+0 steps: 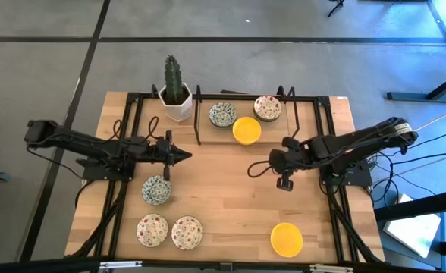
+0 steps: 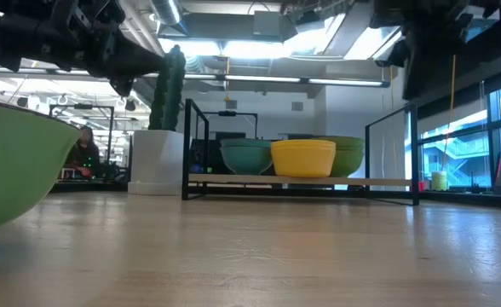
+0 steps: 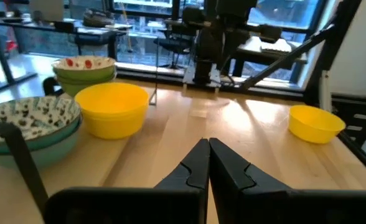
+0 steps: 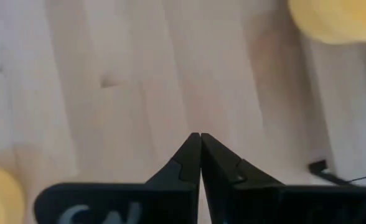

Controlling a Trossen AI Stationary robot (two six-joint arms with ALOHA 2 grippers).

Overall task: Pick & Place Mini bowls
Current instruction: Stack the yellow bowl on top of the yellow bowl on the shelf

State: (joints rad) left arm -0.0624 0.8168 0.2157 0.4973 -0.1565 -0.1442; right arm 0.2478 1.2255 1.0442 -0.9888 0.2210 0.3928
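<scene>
mini bowls (image 1: 246,130) sit upright, round; both end effectors (image 1: 185,156) (image 1: 253,170) closed, empty.

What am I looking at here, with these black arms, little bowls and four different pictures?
These are two robot arms at a wooden table, each ending in a two-fingered tool. One picture looks straight down, one sits at table height, and two come from cameras on the arms' wrists. The left tool and the right tool both hover over the middle of the table, shut and holding nothing; each wrist picture shows its own pointed fingers pressed together.

On a black rack at the far edge sit stacks of blue-green patterned bowls, yellow bowls and speckled bowls. Beside the rack stands a cactus pot. Nearer the camera lie another patterned bowl, two speckled bowls and another yellow bowl.
</scene>
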